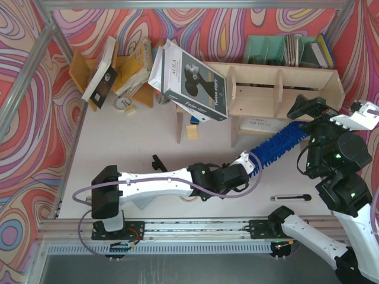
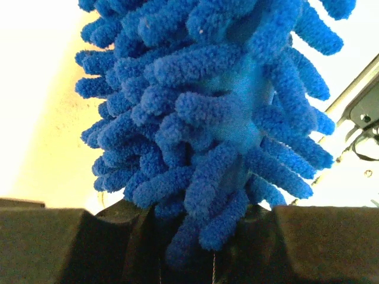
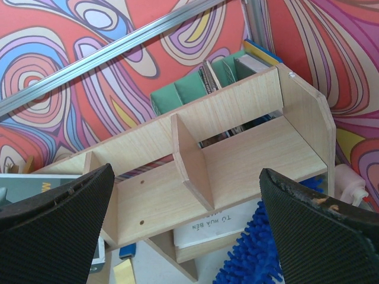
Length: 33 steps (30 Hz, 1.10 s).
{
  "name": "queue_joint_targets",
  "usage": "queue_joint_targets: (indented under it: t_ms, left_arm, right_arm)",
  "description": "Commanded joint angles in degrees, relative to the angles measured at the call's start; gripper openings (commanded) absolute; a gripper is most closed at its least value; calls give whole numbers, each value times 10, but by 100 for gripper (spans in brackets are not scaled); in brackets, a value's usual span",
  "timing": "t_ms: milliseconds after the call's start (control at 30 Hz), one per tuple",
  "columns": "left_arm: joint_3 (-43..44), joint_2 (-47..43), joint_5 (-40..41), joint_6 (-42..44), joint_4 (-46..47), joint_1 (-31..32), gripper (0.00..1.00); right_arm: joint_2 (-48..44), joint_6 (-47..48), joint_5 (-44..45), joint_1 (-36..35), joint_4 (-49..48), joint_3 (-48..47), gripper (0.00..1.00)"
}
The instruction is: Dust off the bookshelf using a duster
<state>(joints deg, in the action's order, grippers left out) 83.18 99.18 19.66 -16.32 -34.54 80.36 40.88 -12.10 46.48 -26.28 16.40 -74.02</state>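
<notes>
— Where is the duster at this moment?

— It lies across the right part of the table, slanted. Its near end is in the left gripper, and the fluffy blue head runs up and to the right, toward the right end of the bookshelf.

— Is the left gripper closed on it?

— Yes. In the left wrist view the two dark fingers are pressed together around the base of the blue fluff. The handle itself I cannot see.

— Does the duster touch the wood?

— I cannot tell. From the right wrist the blue tip shows just below the front edge of the shelf board, beside a white book that lies under the board, but contact is not clear.

— And the right gripper?

— Its jaws stand wide apart and nothing is between them. It hangs in front of the right end of the bookshelf, just above the tip of the duster, and looks into the compartments between the upright dividers.

— What else is around?

— A black and white box leans on the left end of the bookshelf. Behind, on the left, an orange-yellow book rack; on the right, a teal file organiser. A pen lies near the right arm's base.
</notes>
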Motion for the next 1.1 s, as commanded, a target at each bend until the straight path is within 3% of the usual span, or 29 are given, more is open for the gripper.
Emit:
queue_joint_targets:
  t_ms: [0,300,733,1067]
  left_arm:
    - [47,31,21,0,18,-17,0]
    - [114,86,-18,17,-4,-25,0]
    - [-3,3,-2,12,32,-1,0]
    - [60,41,31,3,30,-25,0]
  right_arm:
    - [2,-8,2,-1,-1,-8,99]
    - [4,0,5,-1,-8,-4,99]
    - [15,-7,1,-1,-12,7,99]
    - [11,-28,-7,-1,0,20,99]
